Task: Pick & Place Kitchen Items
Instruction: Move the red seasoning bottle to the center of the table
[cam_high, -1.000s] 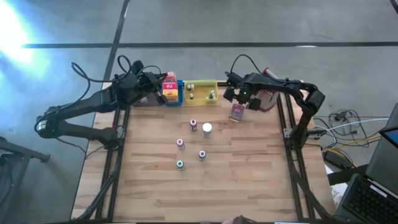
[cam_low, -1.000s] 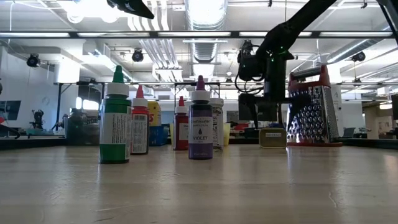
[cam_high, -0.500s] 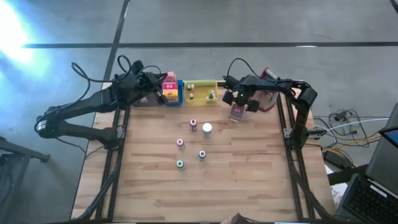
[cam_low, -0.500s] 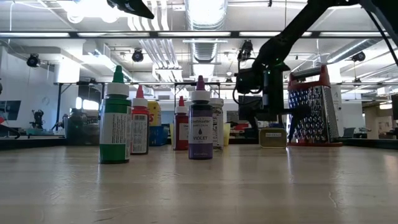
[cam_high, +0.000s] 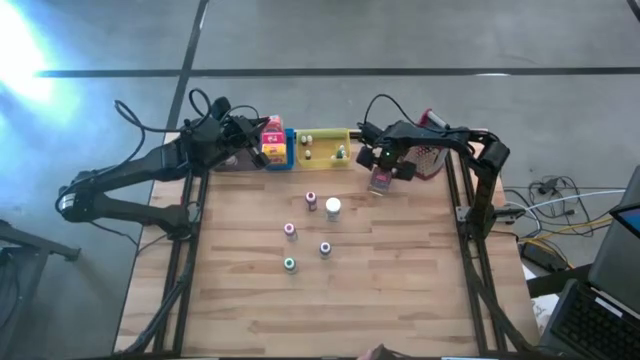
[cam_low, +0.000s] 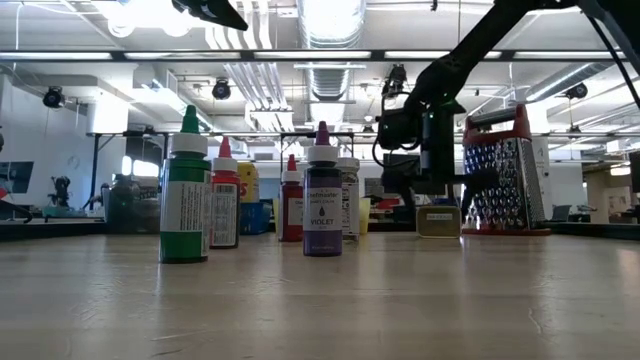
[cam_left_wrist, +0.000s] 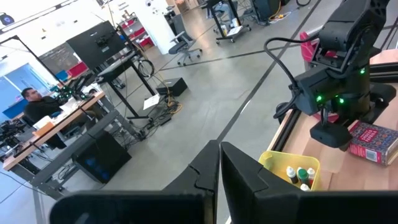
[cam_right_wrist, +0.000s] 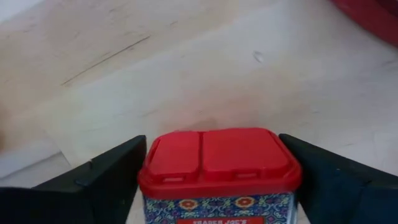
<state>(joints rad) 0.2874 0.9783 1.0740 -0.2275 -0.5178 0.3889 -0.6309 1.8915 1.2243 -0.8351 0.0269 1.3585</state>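
Straddling red-lidded tin (cam_right_wrist: 219, 163) with right gripper (cam_right_wrist: 217, 180), jaws wide open; risking tipping it if closing off-centre. Left gripper (cam_left_wrist: 219, 168) idling shut.

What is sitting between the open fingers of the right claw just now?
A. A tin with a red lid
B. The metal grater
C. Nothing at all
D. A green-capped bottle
A: the right wrist view shows the tin with its red lid sitting between the two spread fingers of the right claw, not yet squeezed.
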